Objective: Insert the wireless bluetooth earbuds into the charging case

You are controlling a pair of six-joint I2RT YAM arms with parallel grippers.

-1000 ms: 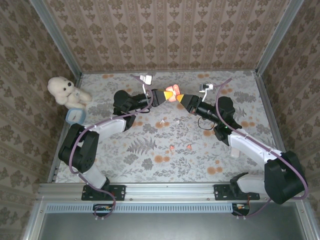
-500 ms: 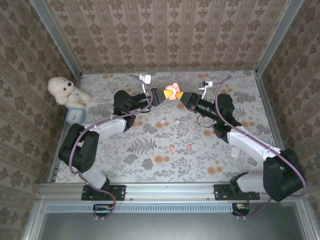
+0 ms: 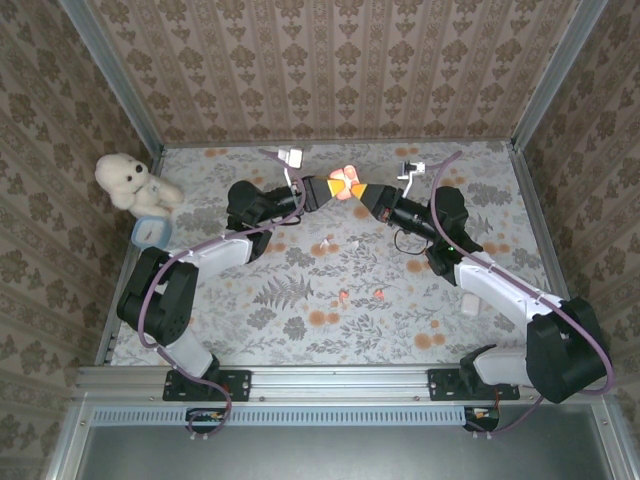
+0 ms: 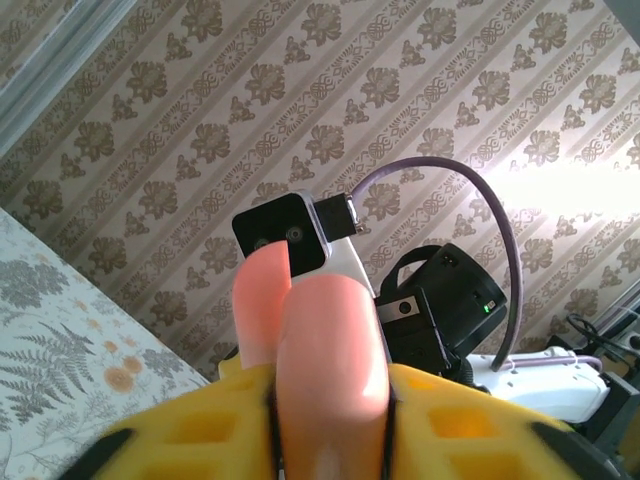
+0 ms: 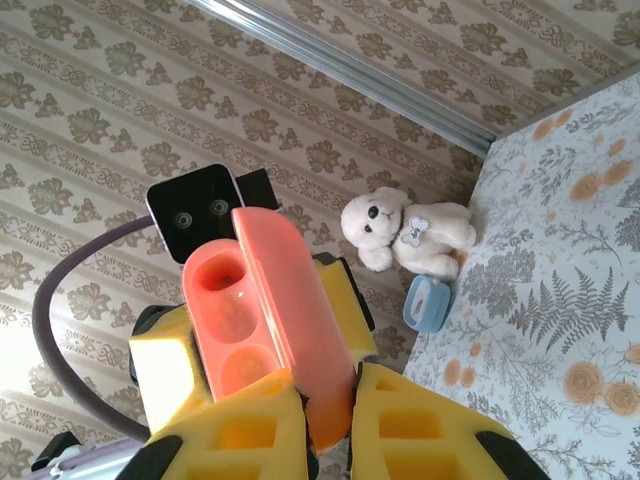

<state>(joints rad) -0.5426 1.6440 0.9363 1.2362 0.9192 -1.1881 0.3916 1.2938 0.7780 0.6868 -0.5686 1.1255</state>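
**Top external view.** The two arms meet at 12 o'clock of the floral table [image 3: 250, 320]. The left gripper [image 3: 330, 187] comes in from 9 o'clock and the right gripper [image 3: 359, 190] from 3 o'clock. The pink charging case [image 3: 347, 175] sits between their yellow tips, raised off the cloth. It is too small here to read its long axis. At 6 o'clock of the case, well apart from it, an orange-red earbud [image 3: 343, 295] lies on the table with a second earbud [image 3: 381, 293] near it at 3 o'clock. A white teddy [image 3: 125, 180] sits at the table's 10 o'clock corner, and a small blue case [image 3: 148, 232] lies just beside it at 5 o'clock.

**Left wrist view.** The case rises from between the left gripper's yellow fingers [image 4: 170, 440]. Its long axis runs from 6 to 12 o'clock, with the tip leaning slightly toward 11. A thin dark seam shows on each side of the case, so I cannot tell whether these fingers pinch it or only flank it.

**Right wrist view.** The case stands open, its long axis running from 5 to 11 o'clock. The half with the two round wells faces 9 o'clock. The flat half is seen edge-on, and its lower end is clamped between the right gripper's fingers [image 5: 420, 430]. The left gripper's fingers stand close on both sides of the welled half.
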